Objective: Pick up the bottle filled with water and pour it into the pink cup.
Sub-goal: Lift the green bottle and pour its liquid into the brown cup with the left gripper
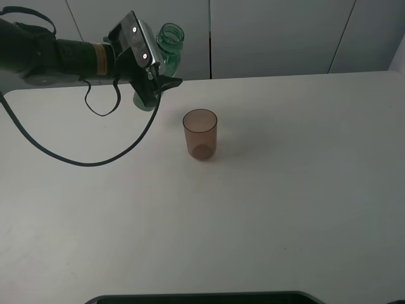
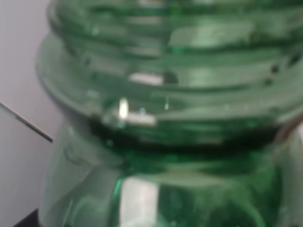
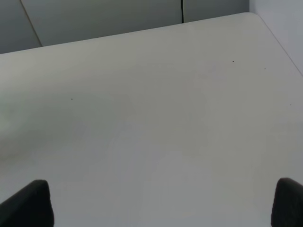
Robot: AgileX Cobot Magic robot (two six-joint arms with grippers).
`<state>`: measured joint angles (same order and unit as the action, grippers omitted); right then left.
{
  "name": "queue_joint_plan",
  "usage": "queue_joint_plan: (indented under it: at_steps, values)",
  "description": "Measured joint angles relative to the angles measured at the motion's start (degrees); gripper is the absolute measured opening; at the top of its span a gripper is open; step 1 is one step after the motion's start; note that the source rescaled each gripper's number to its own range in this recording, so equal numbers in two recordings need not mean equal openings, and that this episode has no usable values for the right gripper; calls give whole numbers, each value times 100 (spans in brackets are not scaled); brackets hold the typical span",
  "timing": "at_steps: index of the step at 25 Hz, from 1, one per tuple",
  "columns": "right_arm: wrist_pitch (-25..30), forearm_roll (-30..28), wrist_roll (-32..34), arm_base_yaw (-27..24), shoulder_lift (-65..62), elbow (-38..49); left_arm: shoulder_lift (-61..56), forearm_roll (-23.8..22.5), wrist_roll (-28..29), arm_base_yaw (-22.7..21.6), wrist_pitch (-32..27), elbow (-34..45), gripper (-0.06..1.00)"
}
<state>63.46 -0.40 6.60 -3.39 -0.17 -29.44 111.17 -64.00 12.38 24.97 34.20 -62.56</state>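
Note:
The green-tinted bottle has no cap and leans with its open neck up and to the right, at the table's far left. My left gripper is shut on its body, hiding most of it. The left wrist view is filled by the bottle's ribbed neck, seen close and blurred. The brownish-pink cup stands upright on the table, to the right of and nearer than the bottle, apart from it. In the right wrist view my right gripper is open over bare table, with only its two dark fingertips showing.
A black cable loops from the left arm down onto the white table. A dark edge runs along the table's near side. Grey wall panels stand behind the far edge.

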Motion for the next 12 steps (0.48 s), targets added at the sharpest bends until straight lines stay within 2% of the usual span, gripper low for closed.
queue_joint_plan:
  at_steps: [5,8,12]
  values:
    - [0,0,0,0,0,0,0,-86,-567,220,-523,0,0]
    - [0,0,0,0,0,0,0,-91,-753,225,-729,0,0]
    - [0,0,0,0,0,0,0,-91,-1329,225,-947,0,0]
